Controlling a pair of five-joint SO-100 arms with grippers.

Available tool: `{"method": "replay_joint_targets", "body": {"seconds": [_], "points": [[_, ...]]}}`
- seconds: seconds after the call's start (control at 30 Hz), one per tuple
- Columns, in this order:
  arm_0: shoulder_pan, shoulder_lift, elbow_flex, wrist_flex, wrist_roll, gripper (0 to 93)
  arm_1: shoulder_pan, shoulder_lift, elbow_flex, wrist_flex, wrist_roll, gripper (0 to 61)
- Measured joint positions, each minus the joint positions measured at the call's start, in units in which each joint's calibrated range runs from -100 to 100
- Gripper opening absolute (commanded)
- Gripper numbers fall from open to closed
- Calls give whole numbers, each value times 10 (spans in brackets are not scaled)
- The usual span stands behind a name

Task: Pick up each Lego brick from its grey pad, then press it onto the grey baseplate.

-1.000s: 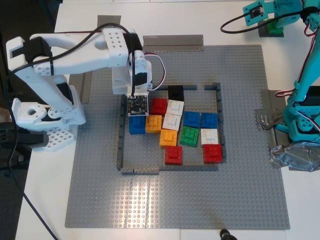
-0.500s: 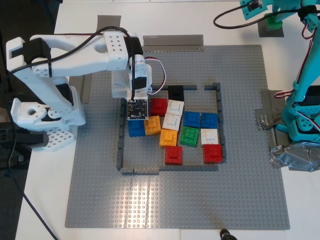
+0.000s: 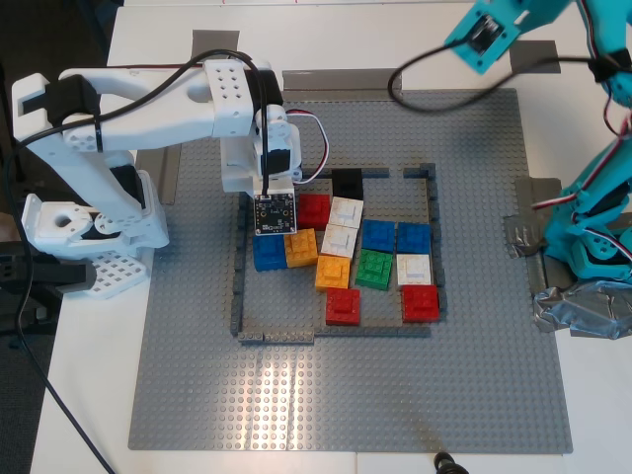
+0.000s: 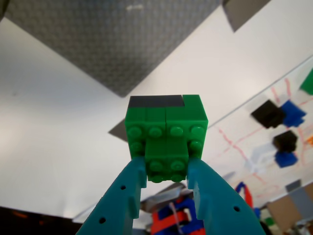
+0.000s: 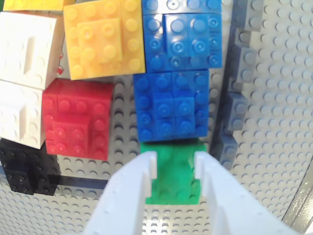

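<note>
My first gripper, teal, is shut on a bright green brick and holds it in the air. In the exterior view this gripper hangs just beyond the grey baseplate's far right corner, beside a bare grey pad; its brick is hidden there. My second gripper, white, grips the raised middle of another green brick sitting on the baseplate against a blue brick. In the exterior view the white arm's camera board hides it. A third green brick sits among the coloured bricks.
A dark grey brick frame encloses red, white, blue, orange and black bricks. Grey tape strips lie at the plate's far edge. The white arm's base stands at the exterior view's left, the teal base at its right.
My first gripper has lifted off the far right pad and swung toward the exterior view's left, with the green brick in it. My second gripper has barely shifted.
</note>
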Motion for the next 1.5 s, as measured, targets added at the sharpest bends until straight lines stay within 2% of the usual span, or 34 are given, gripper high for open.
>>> {"method": "replay_joint_targets", "body": {"seconds": [0.33, 0.53, 0.83, 1.0, 1.2, 1.3, 1.33, 1.37, 1.5], "points": [[-155, -87, 130, 0, -10, 0, 0, -15, 0, 0, 2, 136], [-271, -148, 209, 0, -51, 0, 0, -15, 0, 0, 2, 135], [-454, -211, 278, 0, -128, 0, -14, -15, -6, 5, 3, 150], [-541, -213, 292, -7, -165, 0, -32, -31, -52, 35, 20, 178], [-611, -213, 292, -45, -213, 0, -56, -37, -121, 76, 43, 178], [-633, -213, 292, -45, -228, 0, -86, -41, -138, 98, 56, 139], [-639, -213, 292, -45, -233, 0, -98, -41, -142, 106, 59, 48], [-653, -213, 297, -50, -244, 0, -125, -45, -146, 111, 63, 2], [-671, -205, 329, -50, -262, 0, -174, -57, -147, 109, 64, 2]]}}
